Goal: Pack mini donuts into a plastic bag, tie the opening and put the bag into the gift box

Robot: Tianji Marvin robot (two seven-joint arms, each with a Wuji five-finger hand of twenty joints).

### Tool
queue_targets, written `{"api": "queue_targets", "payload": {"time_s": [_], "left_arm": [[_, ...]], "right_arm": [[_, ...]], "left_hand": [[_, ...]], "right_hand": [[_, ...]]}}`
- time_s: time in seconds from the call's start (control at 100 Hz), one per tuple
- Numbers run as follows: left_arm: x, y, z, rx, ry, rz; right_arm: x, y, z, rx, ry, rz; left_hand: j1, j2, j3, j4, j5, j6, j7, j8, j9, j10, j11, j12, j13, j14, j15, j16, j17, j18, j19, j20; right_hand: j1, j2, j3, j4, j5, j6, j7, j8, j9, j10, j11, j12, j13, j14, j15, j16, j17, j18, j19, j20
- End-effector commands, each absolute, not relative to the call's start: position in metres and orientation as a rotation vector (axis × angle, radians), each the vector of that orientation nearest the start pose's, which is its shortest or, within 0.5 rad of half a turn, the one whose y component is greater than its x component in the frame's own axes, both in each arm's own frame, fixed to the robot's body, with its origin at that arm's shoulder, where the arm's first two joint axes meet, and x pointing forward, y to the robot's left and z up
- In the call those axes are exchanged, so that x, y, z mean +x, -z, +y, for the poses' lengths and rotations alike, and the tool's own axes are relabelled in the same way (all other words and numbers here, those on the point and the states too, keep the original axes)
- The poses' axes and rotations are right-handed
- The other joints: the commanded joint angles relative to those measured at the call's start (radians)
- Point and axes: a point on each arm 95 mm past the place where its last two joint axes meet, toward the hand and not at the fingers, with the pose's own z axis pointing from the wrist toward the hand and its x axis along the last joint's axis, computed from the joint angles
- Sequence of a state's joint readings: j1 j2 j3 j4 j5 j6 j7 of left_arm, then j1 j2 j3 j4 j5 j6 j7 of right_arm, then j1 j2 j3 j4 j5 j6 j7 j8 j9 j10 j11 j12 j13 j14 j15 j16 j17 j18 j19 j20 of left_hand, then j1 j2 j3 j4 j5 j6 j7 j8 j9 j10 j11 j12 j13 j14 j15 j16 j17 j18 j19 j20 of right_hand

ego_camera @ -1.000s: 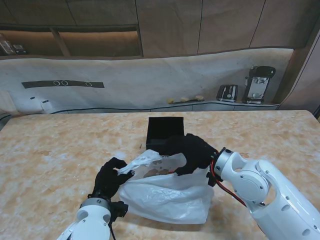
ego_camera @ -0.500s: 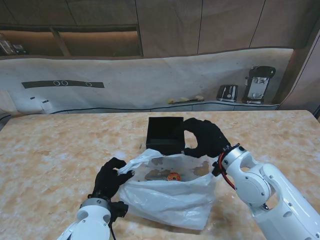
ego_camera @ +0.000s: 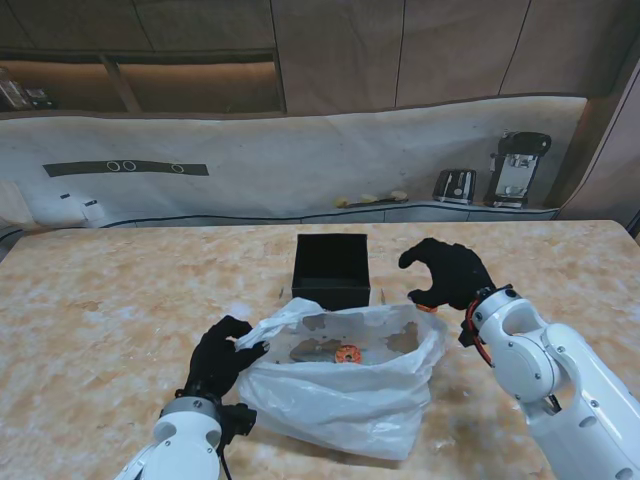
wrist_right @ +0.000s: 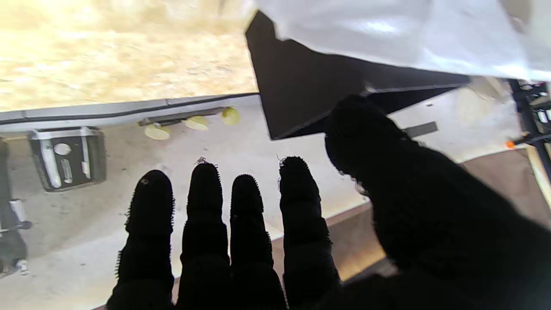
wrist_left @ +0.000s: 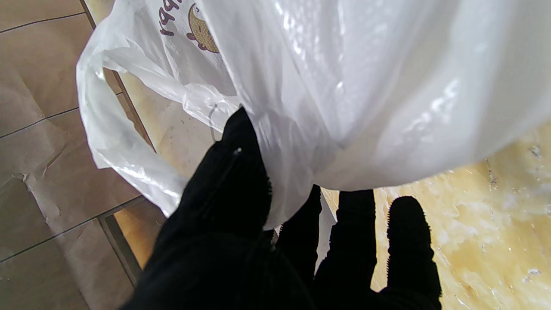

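Plastic bag (ego_camera: 345,390): white, crinkled film, mouth open, at table (ego_camera: 100,300) centre. Contents: one orange-topped mini donut (ego_camera: 347,353); brown shapes beside it indistinct. Gift box (ego_camera: 331,270): black, square, open, at 12 o'clock, interior dark. Left hand (ego_camera: 220,358) pinches the bag rim at 9 o'clock. Right hand (ego_camera: 450,273), fingers spread, holds nothing, at 2 o'clock.
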State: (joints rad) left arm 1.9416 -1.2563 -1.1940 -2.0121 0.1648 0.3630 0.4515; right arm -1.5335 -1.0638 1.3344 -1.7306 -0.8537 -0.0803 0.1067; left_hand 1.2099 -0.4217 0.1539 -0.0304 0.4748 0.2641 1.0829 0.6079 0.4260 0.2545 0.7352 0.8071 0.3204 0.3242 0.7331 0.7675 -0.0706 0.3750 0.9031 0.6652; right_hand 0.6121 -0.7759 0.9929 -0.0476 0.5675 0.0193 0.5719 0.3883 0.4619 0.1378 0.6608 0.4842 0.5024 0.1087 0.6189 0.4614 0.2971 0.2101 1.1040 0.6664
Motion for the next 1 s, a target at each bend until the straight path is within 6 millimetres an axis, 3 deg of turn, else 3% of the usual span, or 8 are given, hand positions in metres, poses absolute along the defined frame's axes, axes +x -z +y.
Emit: {"api": "queue_targets", "payload": {"time_s": [0.0, 0.53, 0.99], "left_arm": [[0.287, 0.305, -0.051, -2.18, 1.751, 0.403], [0.287, 0.305, -0.05, -2.181, 1.744, 0.407], [0.286, 0.305, -0.049, -2.181, 1.73, 0.42]], "right_arm": [[0.422, 0.263, -0.029, 1.251, -1.56, 1.438], [0.443, 0.311, -0.052, 1.421, -1.332, 1.457], [0.455, 0.34, -0.05, 1.469, -1.265, 1.543]], "left_hand": [[0.022, 0.022, -0.022, 0.028, -0.01, -0.003, 0.042, 0.007, -0.019, -0.023, 0.014, -0.007, -0.013, -0.006, 0.0, -0.012, -0.015, -0.03, -0.001, 0.004], [0.022, 0.021, -0.023, 0.028, -0.01, -0.003, 0.042, 0.008, -0.021, -0.025, 0.013, -0.007, -0.013, -0.006, 0.0, -0.012, -0.015, -0.03, -0.001, 0.004], [0.022, 0.022, -0.023, 0.028, -0.009, -0.003, 0.043, 0.009, -0.019, -0.025, 0.013, -0.005, -0.012, -0.007, 0.0, -0.012, -0.015, -0.03, -0.002, 0.003]], "right_hand": [[0.006, 0.016, 0.021, 0.024, -0.01, 0.007, -0.009, -0.001, -0.002, 0.013, -0.004, -0.001, -0.006, 0.002, -0.004, 0.016, -0.008, -0.005, 0.022, -0.013], [0.01, 0.015, 0.021, 0.019, -0.009, 0.007, -0.001, 0.001, -0.006, 0.011, -0.004, -0.005, -0.012, 0.002, -0.006, 0.015, -0.027, -0.006, 0.022, -0.021], [0.019, -0.022, -0.043, -0.003, -0.028, -0.005, -0.012, -0.003, -0.049, 0.006, -0.017, -0.011, -0.049, -0.007, -0.027, 0.01, -0.057, -0.028, -0.004, -0.025]]}}
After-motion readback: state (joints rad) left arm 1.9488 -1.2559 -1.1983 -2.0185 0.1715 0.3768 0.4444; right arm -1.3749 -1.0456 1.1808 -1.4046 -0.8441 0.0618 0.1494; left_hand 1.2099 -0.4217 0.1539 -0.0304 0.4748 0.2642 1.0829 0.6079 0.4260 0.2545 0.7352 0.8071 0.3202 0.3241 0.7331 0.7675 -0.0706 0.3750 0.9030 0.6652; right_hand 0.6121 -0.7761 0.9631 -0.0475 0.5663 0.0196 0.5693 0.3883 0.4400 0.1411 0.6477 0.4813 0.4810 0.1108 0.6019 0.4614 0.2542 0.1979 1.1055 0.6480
